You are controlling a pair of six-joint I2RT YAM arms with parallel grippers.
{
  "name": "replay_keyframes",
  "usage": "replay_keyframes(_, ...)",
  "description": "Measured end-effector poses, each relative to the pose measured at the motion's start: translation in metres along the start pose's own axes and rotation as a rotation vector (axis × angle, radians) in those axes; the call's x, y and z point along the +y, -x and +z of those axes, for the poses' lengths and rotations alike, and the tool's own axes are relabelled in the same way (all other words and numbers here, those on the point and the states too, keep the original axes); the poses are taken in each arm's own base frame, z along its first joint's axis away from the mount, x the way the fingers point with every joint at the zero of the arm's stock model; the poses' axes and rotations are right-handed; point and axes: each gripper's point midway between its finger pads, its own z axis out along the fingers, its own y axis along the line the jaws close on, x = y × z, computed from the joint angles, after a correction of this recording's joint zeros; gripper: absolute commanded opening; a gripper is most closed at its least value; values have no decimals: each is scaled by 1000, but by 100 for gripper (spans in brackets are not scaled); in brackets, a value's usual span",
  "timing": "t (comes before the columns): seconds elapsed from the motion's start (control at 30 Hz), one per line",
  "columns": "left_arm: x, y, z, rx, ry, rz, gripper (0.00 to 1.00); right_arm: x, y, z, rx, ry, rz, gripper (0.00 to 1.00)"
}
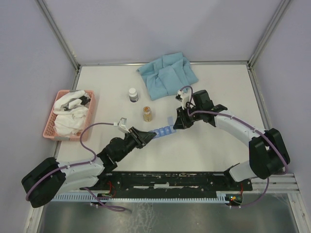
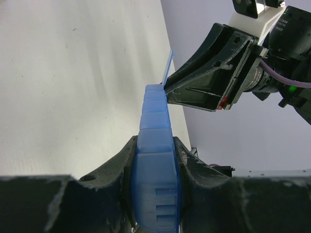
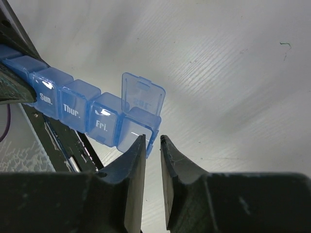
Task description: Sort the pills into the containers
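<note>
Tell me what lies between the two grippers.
The blue pill organiser: the left gripper clamps one end, the right gripper is at its open-lidded end. Top view shows it.

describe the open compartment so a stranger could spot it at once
At the centre of the white table, the left tool holds a blue pill-organiser strip. Pick its far end compartment, beside Fri.: the only one with its lid flipped up.

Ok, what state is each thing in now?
pill organiser: end lid open, other visible lids shut
left gripper: shut on the pill organiser
right gripper: almost closed at the pill organiser's open end; grip unclear
dark bottle: upright
amber bottle: upright
blue cloth: crumpled
pink basket: holds white cloth
</note>
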Motion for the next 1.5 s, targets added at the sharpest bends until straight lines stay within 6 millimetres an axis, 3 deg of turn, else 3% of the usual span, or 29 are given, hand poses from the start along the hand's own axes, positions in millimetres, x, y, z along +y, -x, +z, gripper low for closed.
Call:
replay_keyframes(0.2, 4, -1, 1, -2, 15, -12, 6, -2, -2, 5, 7, 0, 15, 11)
replay_keyframes(0.47, 6, -2, 2, 2, 23, -11, 38, -6, -4, 8, 16, -21, 40, 1)
replay_keyframes(0.7, 7, -2, 2, 4, 27, -17, 65, -12, -3, 8, 13, -57, 37, 1)
replay_keyframes(1.03, 6, 0, -1, -1, 34, -23, 74, -28, -5, 5, 17, -139, -13, 0)
replay_keyframes(1.27, 6, 20, -18, -61, 91, 64, 77, -66, -12, -6, 58, -331, -93, 0)
replay_keyframes(1.5, 11, 46, -39, -150, 163, 165, 76, -100, -18, -14, 65, -505, 16, 1)
